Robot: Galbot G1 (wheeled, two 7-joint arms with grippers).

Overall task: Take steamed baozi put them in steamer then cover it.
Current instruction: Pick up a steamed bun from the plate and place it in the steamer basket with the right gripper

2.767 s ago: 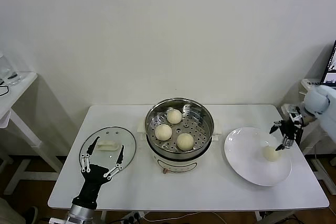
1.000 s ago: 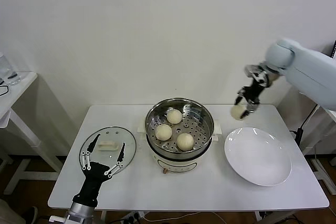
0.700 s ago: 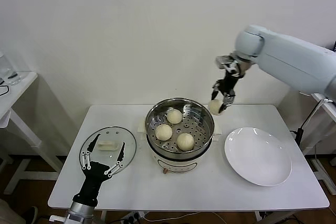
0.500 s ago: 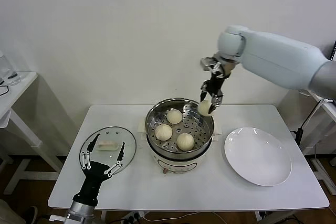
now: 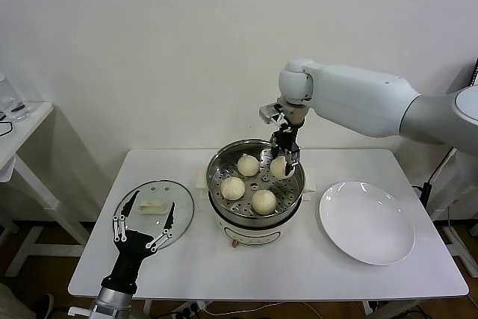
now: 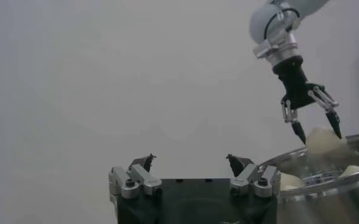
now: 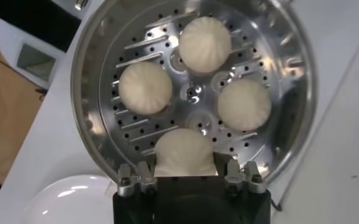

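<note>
The fourth small round cream-white steamed baozi (image 5: pixel 280 166) hangs clenched in the right claw (image 5: pixel 284 158), directly above the free back-right patch of the perforated tray in the round shiny stainless-steel steamer (image 5: pixel 255 177), where three matching buns (image 7: pixel 205 42) already sit. The drop lies straight down (barely any gap shows). The round clear glass cover (image 5: pixel 153 211) rests on the white bench (image 5: pixel 299 267) to the pot's left, under the spread, empty left claw (image 5: pixel 142 223), the nearer arm for lidding.

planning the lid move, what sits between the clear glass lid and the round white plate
The shiny steel steamer on its white base, four cream buns inside, separates glass lid from white plate, per the head view.
</note>
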